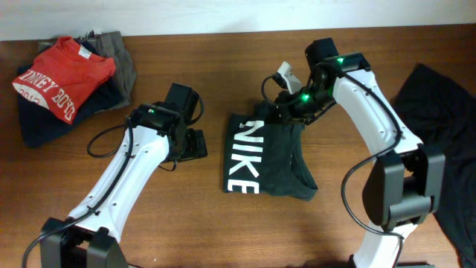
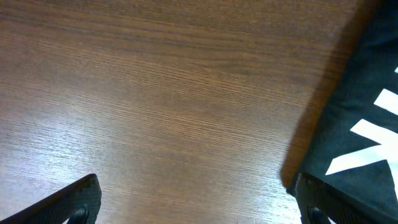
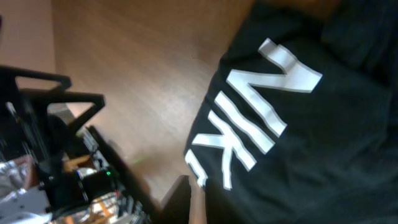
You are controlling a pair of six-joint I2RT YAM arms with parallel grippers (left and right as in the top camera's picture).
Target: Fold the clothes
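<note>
A black T-shirt [image 1: 268,160] with white NIKE lettering lies partly folded at the table's middle. Its upper edge lies under my right gripper [image 1: 288,110], which is shut above it, holding nothing. In the right wrist view the lettered shirt [image 3: 298,118] fills the right side, and the gripper [image 3: 196,208] shows shut at the bottom edge. My left gripper [image 1: 195,144] hovers over bare wood just left of the shirt, open and holding nothing. In the left wrist view its fingertips [image 2: 74,202] stand far apart, and the shirt [image 2: 364,118] lies by the right one.
A pile of clothes sits at the back left: a red shirt [image 1: 63,74] with white lettering on navy [image 1: 44,123] and grey [image 1: 123,56] garments. Another black garment [image 1: 442,126] lies at the right edge. Wooden table [image 1: 178,216] surrounds the shirt.
</note>
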